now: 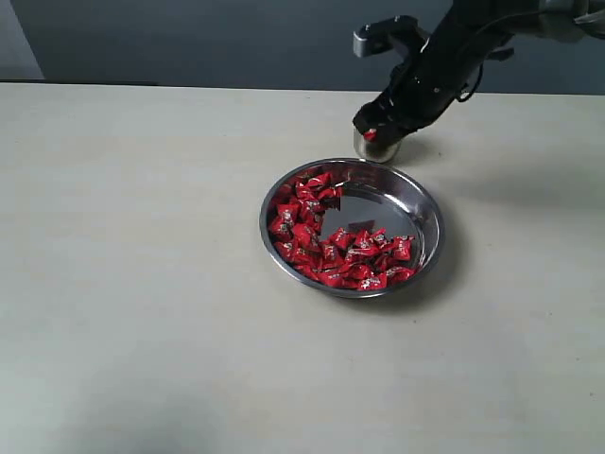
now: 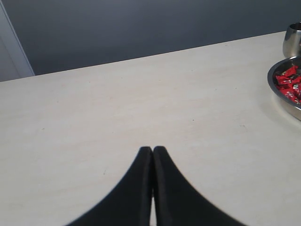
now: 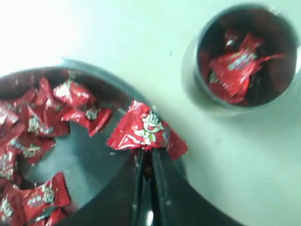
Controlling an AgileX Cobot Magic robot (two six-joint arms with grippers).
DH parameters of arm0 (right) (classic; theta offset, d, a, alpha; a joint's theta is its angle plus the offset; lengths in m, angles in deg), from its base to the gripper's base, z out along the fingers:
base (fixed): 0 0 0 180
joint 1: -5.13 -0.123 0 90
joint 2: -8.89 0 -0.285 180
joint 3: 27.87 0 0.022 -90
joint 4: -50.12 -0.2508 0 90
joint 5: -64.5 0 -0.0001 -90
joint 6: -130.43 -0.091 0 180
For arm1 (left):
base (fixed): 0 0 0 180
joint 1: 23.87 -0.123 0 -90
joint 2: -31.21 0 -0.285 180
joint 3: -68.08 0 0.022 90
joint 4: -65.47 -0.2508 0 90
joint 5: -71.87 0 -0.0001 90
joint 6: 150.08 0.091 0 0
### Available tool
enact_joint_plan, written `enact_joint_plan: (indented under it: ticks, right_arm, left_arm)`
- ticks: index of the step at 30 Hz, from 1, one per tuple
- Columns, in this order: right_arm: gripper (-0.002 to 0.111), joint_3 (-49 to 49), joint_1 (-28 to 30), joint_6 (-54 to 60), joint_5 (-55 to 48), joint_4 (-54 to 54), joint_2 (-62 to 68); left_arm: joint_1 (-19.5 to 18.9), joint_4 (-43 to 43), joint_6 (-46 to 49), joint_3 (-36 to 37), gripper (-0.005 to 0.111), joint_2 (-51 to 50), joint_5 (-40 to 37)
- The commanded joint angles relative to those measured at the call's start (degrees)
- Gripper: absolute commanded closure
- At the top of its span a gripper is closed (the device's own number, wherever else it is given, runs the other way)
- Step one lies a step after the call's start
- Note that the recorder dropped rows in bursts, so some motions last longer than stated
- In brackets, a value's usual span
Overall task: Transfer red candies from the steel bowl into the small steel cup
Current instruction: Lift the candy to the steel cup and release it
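My right arm came in from the far right and bent down past the back rim of the steel bowl (image 1: 427, 216). The right gripper (image 1: 371, 134) was tipped downward close over the small steel cup (image 1: 386, 149). In the right wrist view its jaws were almost together, pinching a single candy (image 3: 145, 131) by the lower edge of its wrapper. The left gripper (image 2: 152, 149) hovered high over the bare table (image 2: 117, 103), fingers pressed together on nothing, well apart from bowl and cup.

The cup stood just beside the bowl's far rim, with a narrow strip of table between them. The table lay open to the left of the bowl and in front of it.

The pinched candy showed over the bowl's rim, to one side of the cup's mouth rather than above it. The cup held a few red wrappers. The other red candies (image 1: 321, 236) lay in an arc along the bowl's left and front sides
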Motion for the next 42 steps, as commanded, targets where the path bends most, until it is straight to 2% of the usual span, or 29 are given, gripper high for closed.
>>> enact_joint_plan:
  ticks: [1, 9, 20, 30, 36, 40, 42]
  right_arm:
    - [0.101, 0.44, 0.17, 0.49, 7.63, 0.40, -1.27]
    - [0.101, 0.44, 0.29, 0.49, 18.55, 2.69, 0.04]
    - [0.101, 0.44, 0.29, 0.22, 23.13, 3.89, 3.18]
    - [0.101, 0.44, 0.29, -0.13, 23.34, 4.50, 3.35]
    - [0.101, 0.44, 1.69, -4.12, 23.14, 4.25, 3.35]
    - [0.093, 0.44, 2.28, -4.43, 21.38, 4.13, 3.35]
    - [0.093, 0.44, 2.28, -4.43, 21.38, 4.13, 3.35]
  left_arm:
    - [0.60, 0.02, -0.32, -0.06, 0.106, 0.25, 0.20]
    - [0.60, 0.02, -0.32, -0.06, 0.106, 0.25, 0.20]
    - [0.60, 0.02, -0.32, -0.06, 0.106, 0.25, 0.20]
    - [0.60, 0.02, -0.32, -0.06, 0.106, 0.25, 0.20]
    - [0.60, 0.02, -0.32, -0.06, 0.106, 0.25, 0.20]
    - [0.60, 0.02, -0.32, -0.06, 0.106, 0.25, 0.20]
    - [0.60, 0.02, -0.32, -0.06, 0.106, 0.25, 0.20]
